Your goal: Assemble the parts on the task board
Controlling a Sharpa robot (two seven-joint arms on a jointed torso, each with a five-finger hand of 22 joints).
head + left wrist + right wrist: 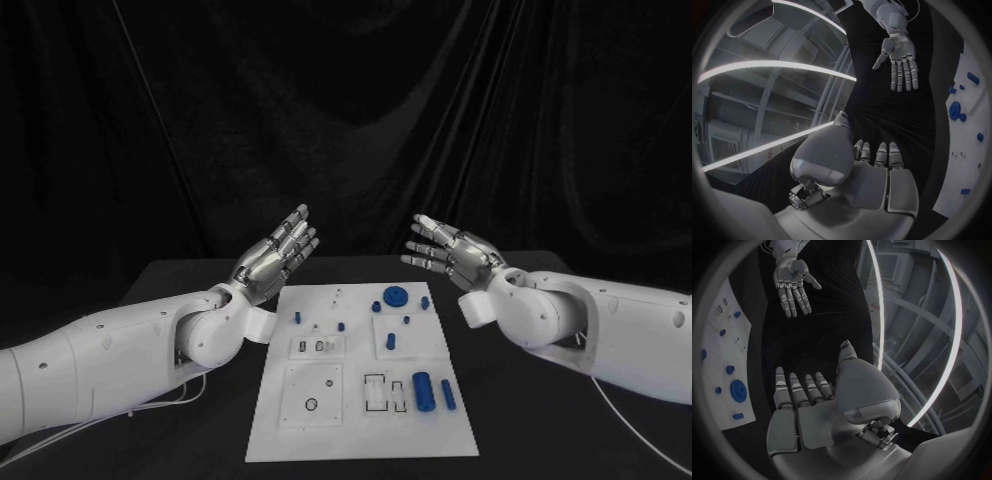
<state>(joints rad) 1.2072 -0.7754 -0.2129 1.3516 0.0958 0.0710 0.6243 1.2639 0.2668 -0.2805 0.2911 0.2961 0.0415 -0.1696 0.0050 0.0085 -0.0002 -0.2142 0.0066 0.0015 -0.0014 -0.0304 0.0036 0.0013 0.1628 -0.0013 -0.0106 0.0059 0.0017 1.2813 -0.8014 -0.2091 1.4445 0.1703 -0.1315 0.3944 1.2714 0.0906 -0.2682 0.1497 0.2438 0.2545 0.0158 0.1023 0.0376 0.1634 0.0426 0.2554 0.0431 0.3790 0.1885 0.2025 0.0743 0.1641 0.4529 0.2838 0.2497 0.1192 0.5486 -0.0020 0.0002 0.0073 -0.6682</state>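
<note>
The white task board (pixel 361 432) lies in the middle of the black table. On it are several blue parts: a round gear (pixel 395 295) at the far end, a thick cylinder (pixel 424 390) and a slim pin (pixel 449 395) near the front right, and small pegs between them. My left hand (pixel 277 252) is raised above the board's far left corner, fingers spread, holding nothing. My right hand (pixel 450 252) is raised above the far right corner, palm facing the left hand, also holding nothing. The wrist views show each open palm (pixel 873 180) (pixel 817 410) and the opposite hand (pixel 898 62) (pixel 792 282).
Black table surface (pixel 173 290) surrounds the board on both sides, with a black curtain behind. A thin white cable (pixel 635 430) runs over the table at the front right. The board's edge with the gear (pixel 955 110) (pixel 737 389) appears in both wrist views.
</note>
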